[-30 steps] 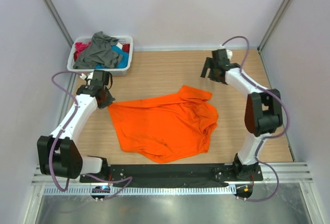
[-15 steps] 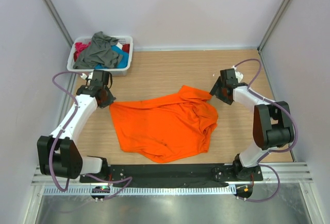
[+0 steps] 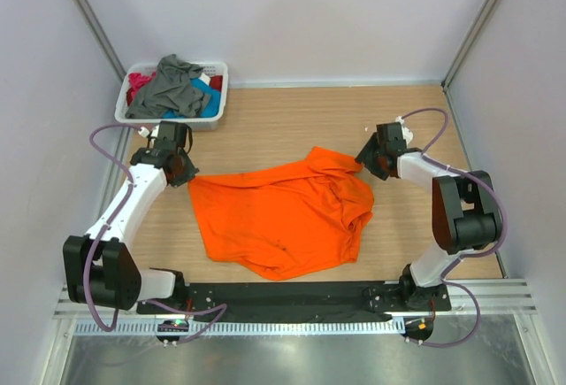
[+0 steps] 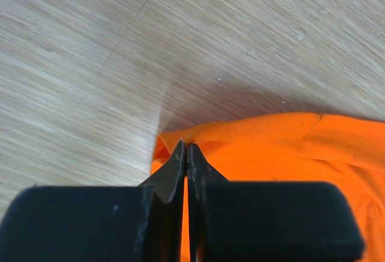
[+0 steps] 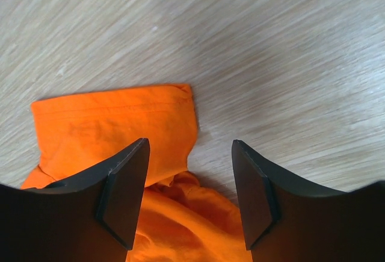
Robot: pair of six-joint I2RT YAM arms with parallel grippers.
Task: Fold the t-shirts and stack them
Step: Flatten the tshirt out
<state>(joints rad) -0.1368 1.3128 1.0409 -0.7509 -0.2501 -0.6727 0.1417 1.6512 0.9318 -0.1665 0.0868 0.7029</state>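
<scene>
A bright orange t-shirt [image 3: 283,212] lies spread and rumpled on the wooden table. My left gripper [image 3: 183,175] is shut on its left corner [image 4: 180,138], the black fingers [image 4: 201,171] pinched together with orange cloth between them. My right gripper [image 3: 364,159] hovers low over the shirt's right sleeve [image 5: 120,123], jaws open, its fingers [image 5: 129,184] straddling the sleeve's edge and a fold of orange fabric [image 5: 192,214]. Other t-shirts, dark grey [image 3: 172,84], teal-blue [image 3: 207,102] and red-pink [image 3: 139,84], lie heaped in the basket.
A white plastic laundry basket [image 3: 221,75] stands at the back left corner of the table [image 3: 283,119]. Pale walls and metal frame posts [image 3: 88,22] close the workspace. A black rail [image 3: 283,296] runs along the near edge by the arm bases.
My right arm swung down from the back of the table to the shirt's right sleeve, its jaws narrowing. The left gripper kept its hold on the left corner.
</scene>
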